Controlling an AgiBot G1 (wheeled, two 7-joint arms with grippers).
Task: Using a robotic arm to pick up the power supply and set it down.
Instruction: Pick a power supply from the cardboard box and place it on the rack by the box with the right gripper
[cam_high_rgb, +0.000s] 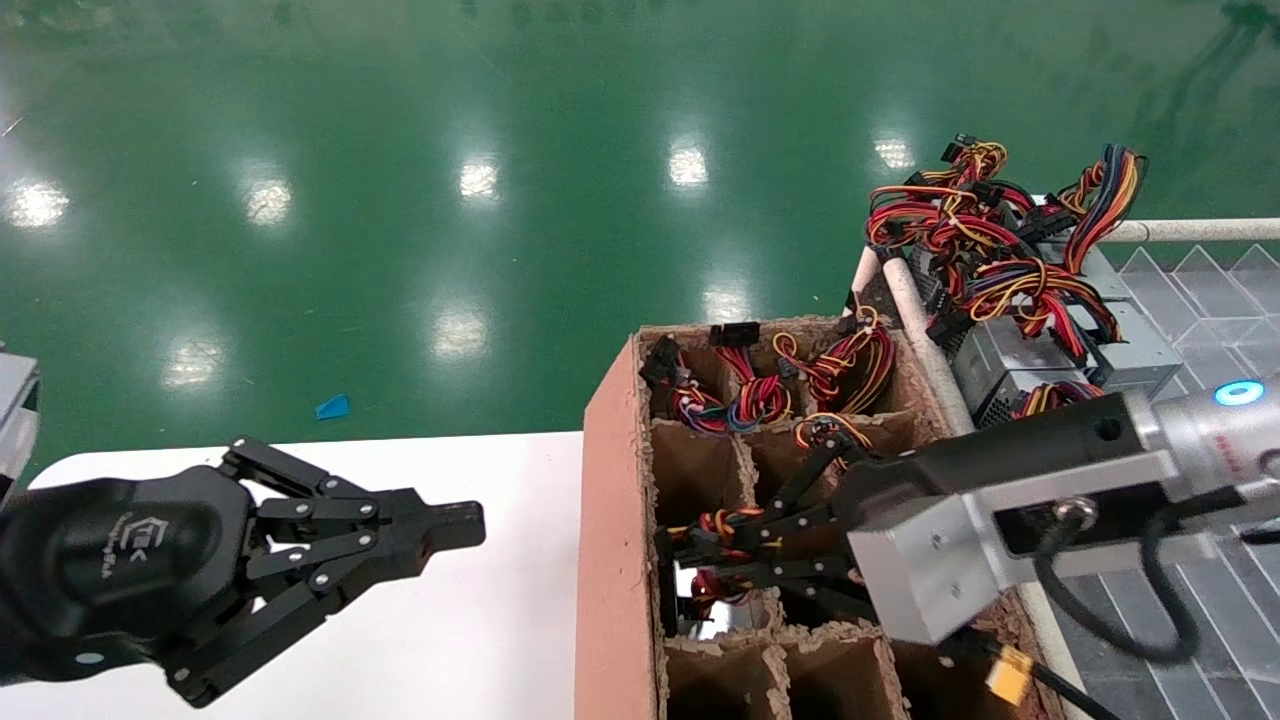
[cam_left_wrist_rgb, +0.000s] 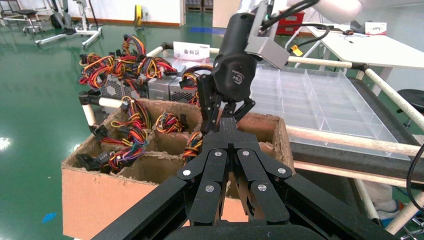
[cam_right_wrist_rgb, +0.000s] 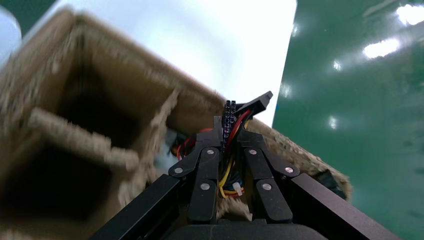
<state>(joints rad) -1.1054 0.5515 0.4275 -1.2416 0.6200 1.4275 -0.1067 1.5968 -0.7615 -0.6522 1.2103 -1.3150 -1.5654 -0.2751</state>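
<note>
Right gripper (cam_right_wrist_rgb: 231, 131) pinching wire bundle (cam_right_wrist_rgb: 229, 172)

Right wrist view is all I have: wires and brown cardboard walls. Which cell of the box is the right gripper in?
Observer: The head view shows the right gripper in a cell midway along the cardboard box, above shiny metal, probably the power supply.
Operator: Where is the left arm?
Observer: The left gripper is shut, above the white table beside the box.
Operator: Other supplies anywhere?
Observer: Yes, several grey units with tangled wires lie past the box.
</note>
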